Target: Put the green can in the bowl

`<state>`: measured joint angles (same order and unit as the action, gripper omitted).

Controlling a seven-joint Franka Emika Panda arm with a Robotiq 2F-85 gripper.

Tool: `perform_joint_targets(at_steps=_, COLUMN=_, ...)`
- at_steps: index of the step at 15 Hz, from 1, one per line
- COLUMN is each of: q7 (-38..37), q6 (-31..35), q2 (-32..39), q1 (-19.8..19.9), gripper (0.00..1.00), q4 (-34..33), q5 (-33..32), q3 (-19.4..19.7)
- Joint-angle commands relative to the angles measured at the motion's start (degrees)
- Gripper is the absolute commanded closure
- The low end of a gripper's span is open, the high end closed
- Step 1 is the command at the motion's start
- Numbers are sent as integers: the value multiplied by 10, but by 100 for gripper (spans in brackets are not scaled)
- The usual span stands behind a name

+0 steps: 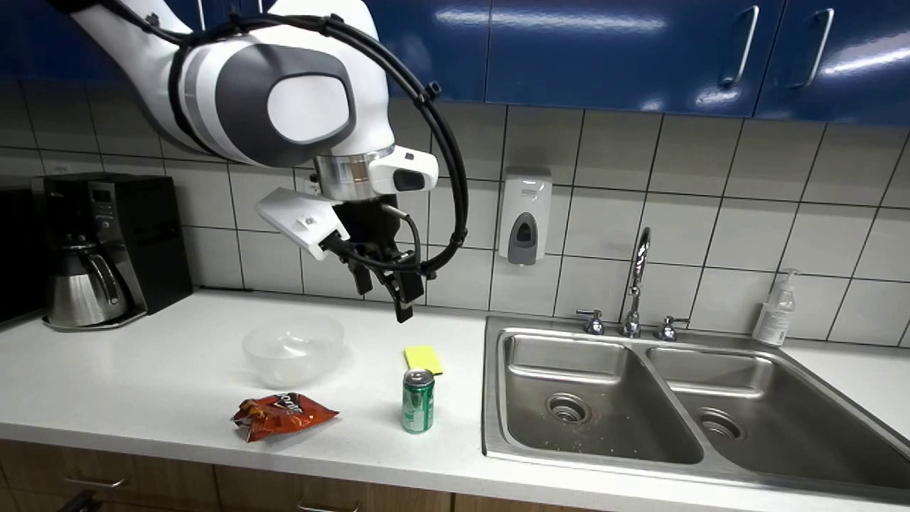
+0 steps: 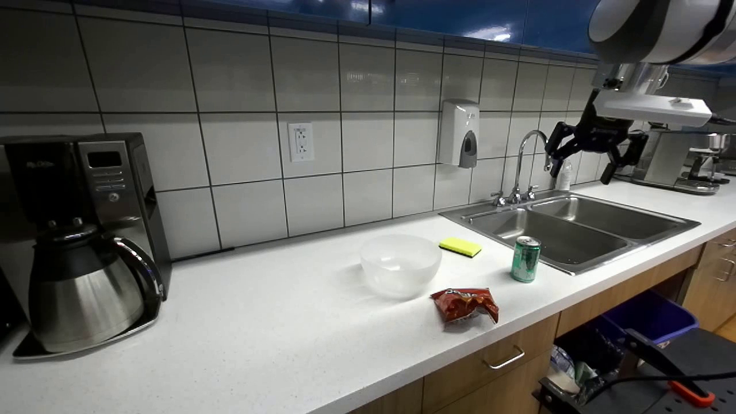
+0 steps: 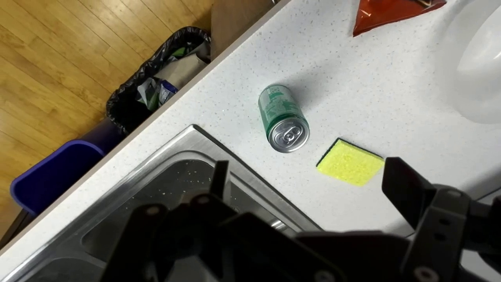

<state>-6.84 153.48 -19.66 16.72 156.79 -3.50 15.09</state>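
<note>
one green can (image 1: 418, 400) stands upright on the bench (image 1: 370, 370); in an exterior view the bowl (image 1: 293, 353) it must go into lies toward ten o'clock from it, with the snack bag (image 1: 288, 419) at nine o'clock. the pincer (image 2: 581, 171) hangs well above the bench, fingers (image 3: 405, 186) spread apart and nothing between them. the step in hand, i judge, is reaching for the can. in the wrist view it sits at eleven o'clock from the finger gap, so shift that way before going down; the yellow sponge (image 3: 350, 162) lies at four o'clock from the can, near enough to snag a finger that drops too soon. the rim of the sink (image 3: 203, 145) is toward eight o'clock, so mind that side too. once centred, lower straight, grip around the can's middle and squeeze lightly, since thin metal would likely dent. lift above the bowl's edge before swinging over.
</note>
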Motion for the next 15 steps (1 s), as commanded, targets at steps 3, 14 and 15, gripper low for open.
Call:
perform_joint_targets(at_steps=3, q7=-26, q6=22, q2=96, q1=10, gripper=0, q4=-55, q5=13, q3=-9)
perform_joint_targets(at_steps=14, q7=-16, q6=15, q2=94, q1=5, gripper=0, q4=-46, q5=17, q3=-5)
perform_joint_targets(at_steps=15, q7=-30, q6=12, q2=100, q1=8, gripper=0, q4=-51, q5=10, q3=-8)
